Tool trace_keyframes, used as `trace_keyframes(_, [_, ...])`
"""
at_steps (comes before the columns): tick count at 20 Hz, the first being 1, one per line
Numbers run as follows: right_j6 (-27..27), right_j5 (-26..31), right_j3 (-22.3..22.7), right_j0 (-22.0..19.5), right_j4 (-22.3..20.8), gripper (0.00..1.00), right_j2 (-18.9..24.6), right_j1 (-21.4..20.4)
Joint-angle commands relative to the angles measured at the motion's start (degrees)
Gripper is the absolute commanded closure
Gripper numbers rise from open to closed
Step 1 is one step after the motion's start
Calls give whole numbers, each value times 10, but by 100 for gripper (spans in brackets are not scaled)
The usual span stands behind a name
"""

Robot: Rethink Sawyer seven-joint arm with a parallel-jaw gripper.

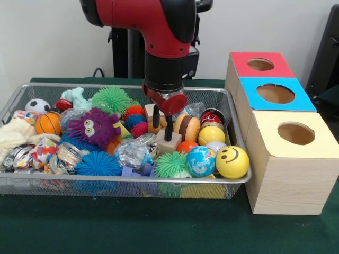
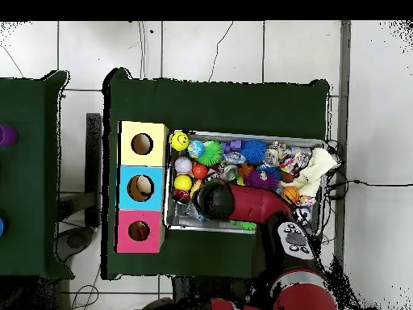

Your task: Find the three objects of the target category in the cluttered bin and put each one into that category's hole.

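Here, nearest the camera, the bin [image 1: 127,182] sits crammed on the counter [image 1: 132,227], and in its middle my hand [image 1: 162,127], fingers spread, hangs over a wooden block [image 1: 168,143], stiff, light, best pinched across flat sides, with the red box's hole [image 1: 260,64] far right.

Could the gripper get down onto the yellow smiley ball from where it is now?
Probably yes. The yellow smiley ball sits exposed on top at the bin's corner nearest the boxes, nothing covering it; the gripper hangs mid-bin, fingers apart. The mesh wall beside it may crowd one finger.
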Motion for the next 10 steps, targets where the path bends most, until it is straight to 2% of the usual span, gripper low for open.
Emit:
trace_keyframes(1, [4, -50, 62, -47, -21, 0, 41, -1])
trace_keyframes(7, [-17, -26, 88, -77, -20, 0, 59, -40])
trace_keyframes(10, [-19, -7, 93, -78, -13, 0, 63, -60])
